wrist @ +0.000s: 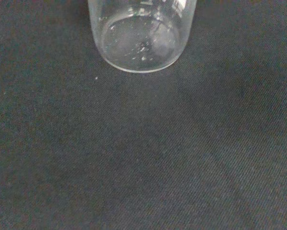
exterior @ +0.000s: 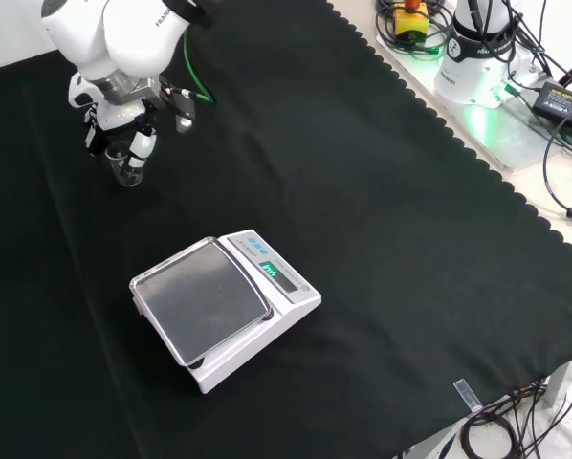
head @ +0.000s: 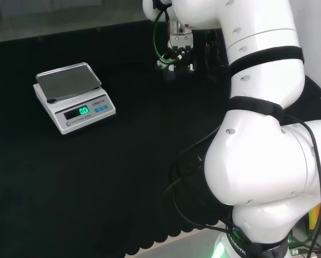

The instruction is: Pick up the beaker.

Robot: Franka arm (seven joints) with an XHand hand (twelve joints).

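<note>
You are working over a black cloth (exterior: 382, 239) that covers the whole bench, scalloped along its right edge in the front view.

Start at the upper left of the front view. There the hand (exterior: 123, 120) hangs from the white arm (exterior: 114, 38), right over the beaker (exterior: 128, 172), which stands upright on the cloth. Black and white fingers come down beside the glass, but you cannot tell from these views whether they are curled round it or just alongside, so treat the grasp as unconfirmed. I judge this as the closing-in step, with the lift not yet begun, since the beaker's base looks to sit flat on the cloth in the wrist view.

Next you need the fingers and thumb on opposite sides of the wall, then a straight rise.

The beaker (wrist: 141, 36) is clear, round-based and looks empty, with a few specks or droplets on its bottom. Smooth glass like that may slip.

Moving right to the frame's lower middle, the white scale (exterior: 224, 306) sits well apart from the beaker.
</note>
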